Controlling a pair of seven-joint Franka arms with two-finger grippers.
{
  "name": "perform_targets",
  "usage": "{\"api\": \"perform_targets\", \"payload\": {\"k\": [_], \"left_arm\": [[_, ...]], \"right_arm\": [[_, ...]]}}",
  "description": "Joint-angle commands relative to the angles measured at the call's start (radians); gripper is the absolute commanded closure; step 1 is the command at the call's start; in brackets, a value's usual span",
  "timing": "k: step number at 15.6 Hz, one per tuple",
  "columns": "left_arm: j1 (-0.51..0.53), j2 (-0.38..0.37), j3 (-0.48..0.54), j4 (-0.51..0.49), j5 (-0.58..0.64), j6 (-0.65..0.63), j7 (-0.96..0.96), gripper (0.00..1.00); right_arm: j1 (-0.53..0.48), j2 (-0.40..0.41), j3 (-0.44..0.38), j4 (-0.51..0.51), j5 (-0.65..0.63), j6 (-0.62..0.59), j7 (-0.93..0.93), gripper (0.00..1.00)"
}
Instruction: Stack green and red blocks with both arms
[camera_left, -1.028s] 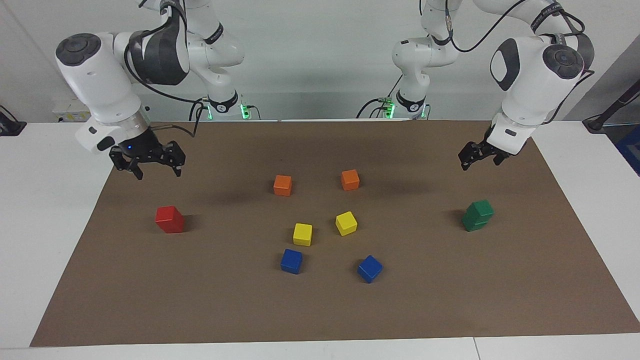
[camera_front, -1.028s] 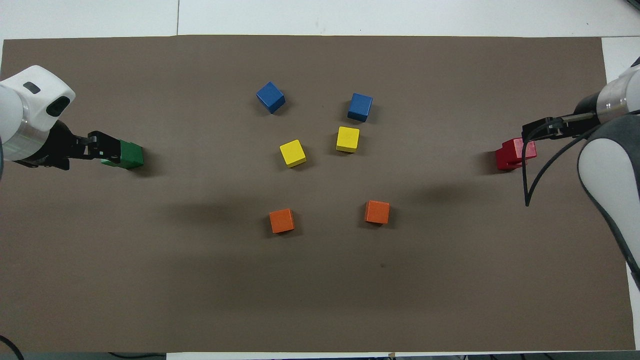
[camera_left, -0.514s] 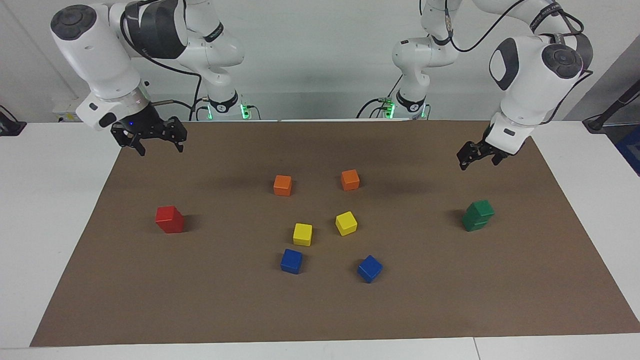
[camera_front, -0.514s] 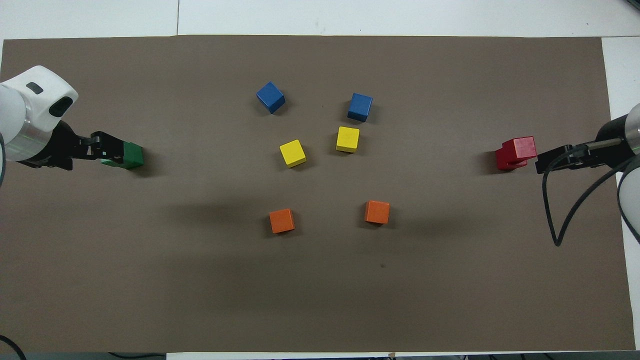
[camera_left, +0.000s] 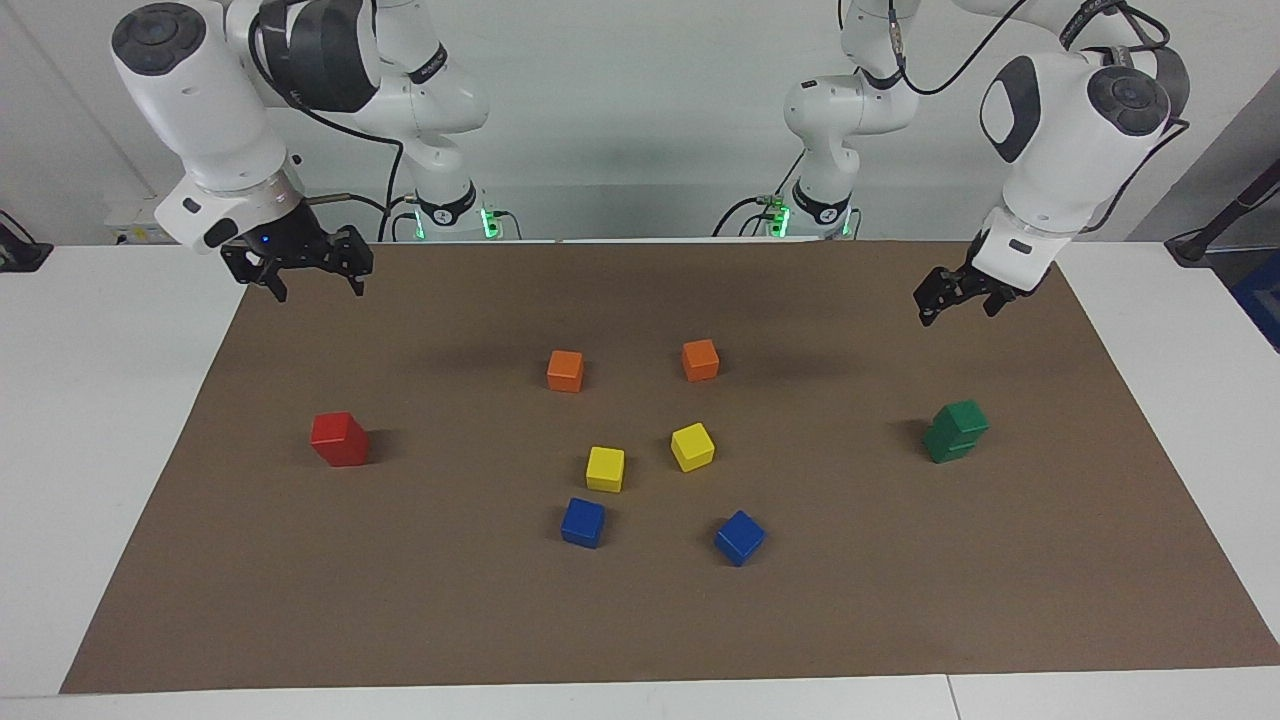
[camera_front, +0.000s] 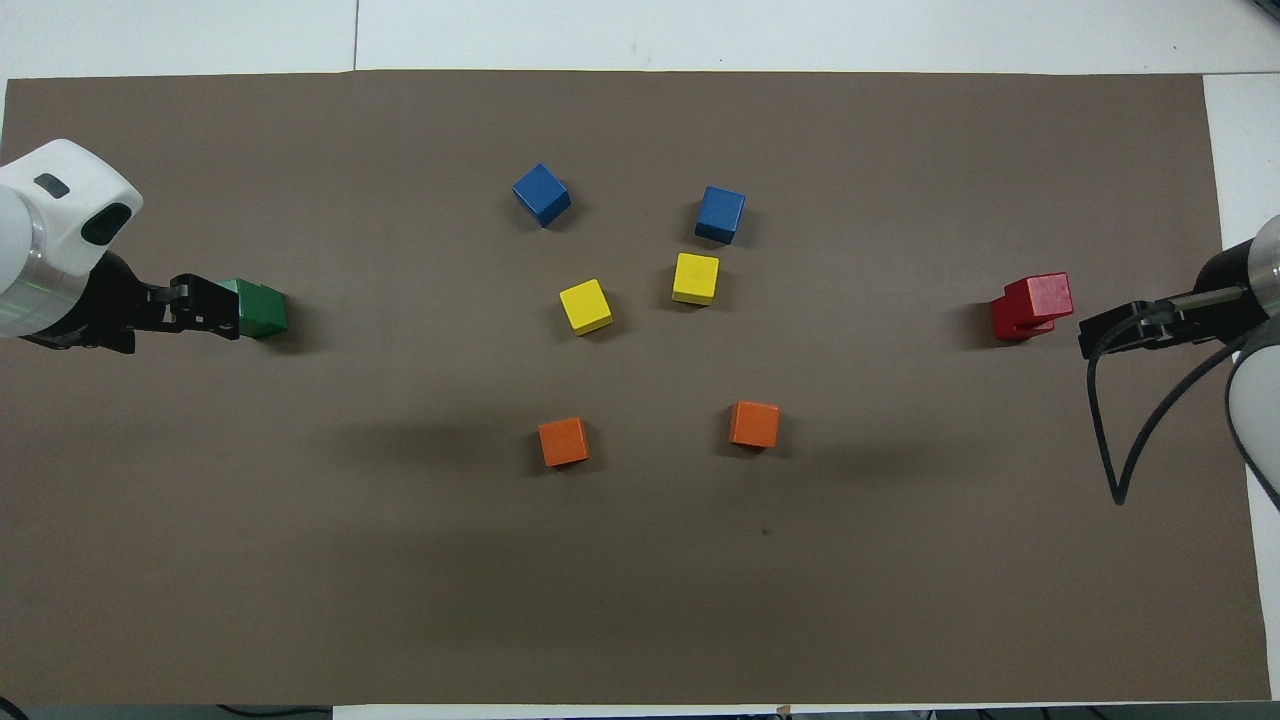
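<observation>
Evidently both stacks stand. Facing view: the right gripper (camera_left: 310, 272), jaws wide and empty, is up over the mat's edge by the robots, higher than a second ago above the red stack (camera_left: 339, 438); the left gripper (camera_left: 952, 298), jaws apart, has risen less above the green stack (camera_left: 956, 431). Overhead view: the right gripper (camera_front: 1122, 327) no longer overlaps the red stack (camera_front: 1032, 305).
</observation>
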Motion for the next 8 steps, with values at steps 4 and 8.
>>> {"api": "perform_targets", "payload": {"k": [4,8], "left_arm": [[-0.008,-0.034,0.018,-0.037,-0.056,0.017,-0.010,0.00],[-0.004,-0.036,0.016,-0.026,-0.056,0.008,-0.012,0.00]], "right_arm": [[0.000,-0.010,0.007,-0.006,-0.013,0.005,-0.001,0.00],[-0.002,-0.012,0.007,-0.006,-0.013,0.003,-0.001,0.00]]}}
